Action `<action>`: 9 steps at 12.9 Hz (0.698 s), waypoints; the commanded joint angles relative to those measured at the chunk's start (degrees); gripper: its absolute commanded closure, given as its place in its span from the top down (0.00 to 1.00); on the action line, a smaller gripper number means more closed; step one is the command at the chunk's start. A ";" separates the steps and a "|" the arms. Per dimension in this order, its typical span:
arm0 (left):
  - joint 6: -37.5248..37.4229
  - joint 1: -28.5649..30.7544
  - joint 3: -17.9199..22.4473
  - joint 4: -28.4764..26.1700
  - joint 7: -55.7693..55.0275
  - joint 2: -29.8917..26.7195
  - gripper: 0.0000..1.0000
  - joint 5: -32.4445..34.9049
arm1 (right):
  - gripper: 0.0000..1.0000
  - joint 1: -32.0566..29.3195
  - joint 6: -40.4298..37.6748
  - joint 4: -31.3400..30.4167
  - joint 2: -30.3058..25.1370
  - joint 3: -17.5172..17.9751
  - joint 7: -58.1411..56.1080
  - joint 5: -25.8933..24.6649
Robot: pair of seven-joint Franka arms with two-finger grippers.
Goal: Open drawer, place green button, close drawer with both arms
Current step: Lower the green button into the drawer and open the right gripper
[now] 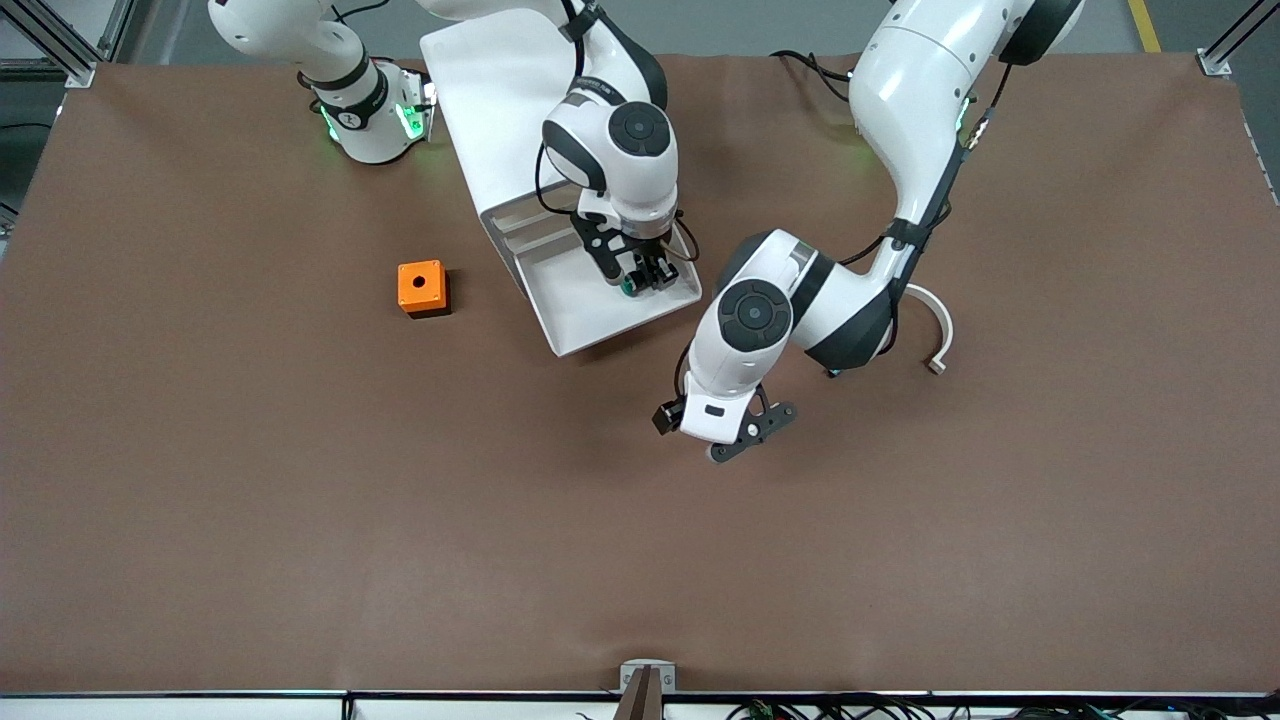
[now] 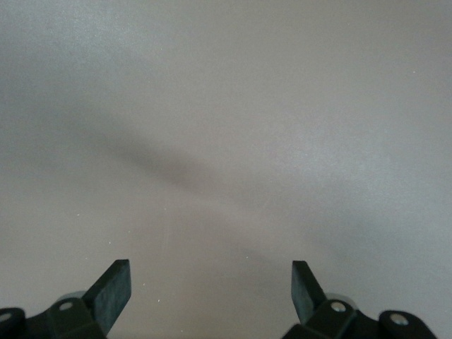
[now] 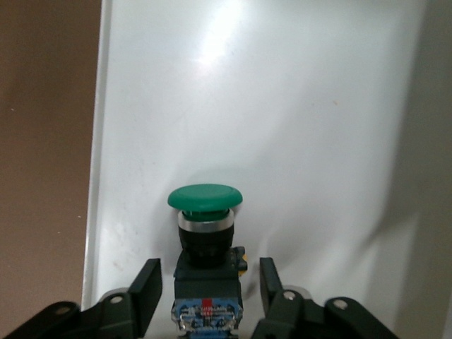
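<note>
Brown table (image 1: 300, 520), white cabinet (image 1: 490, 90), open drawer (image 1: 600, 310); right gripper (image 3: 205, 293) over drawer, fingers beside the button (image 3: 205, 233), grasp uncertain; left gripper (image 2: 212, 289) released, waiting over bare table; orange box (image 1: 422, 287) only in front view

A plain brown table (image 1: 300, 500) carries a white drawer (image 1: 590, 310) and an orange cube (image 1: 421, 287) with a dark hole, while the button (image 3: 205, 212) shows a green cap, silver collar, black-and-blue body, between black gripper fingers (image 3: 145, 289).
</note>
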 commanded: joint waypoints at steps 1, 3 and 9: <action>0.90 0.12 -0.38 -1.16 0.54 -0.83 1.00 1.32 | 1.00 -1.50 -4.34 3.63 0.22 -0.81 -1.75 -1.70; 0.90 0.12 -0.47 -1.87 0.54 -0.92 1.00 1.32 | 1.00 -4.74 -10.66 8.37 0.22 -0.72 -10.34 -1.52; 2.47 -2.07 -0.47 -4.50 0.63 -1.09 1.00 1.41 | 1.00 -16.96 -23.77 14.99 -3.98 -0.81 -40.92 -1.35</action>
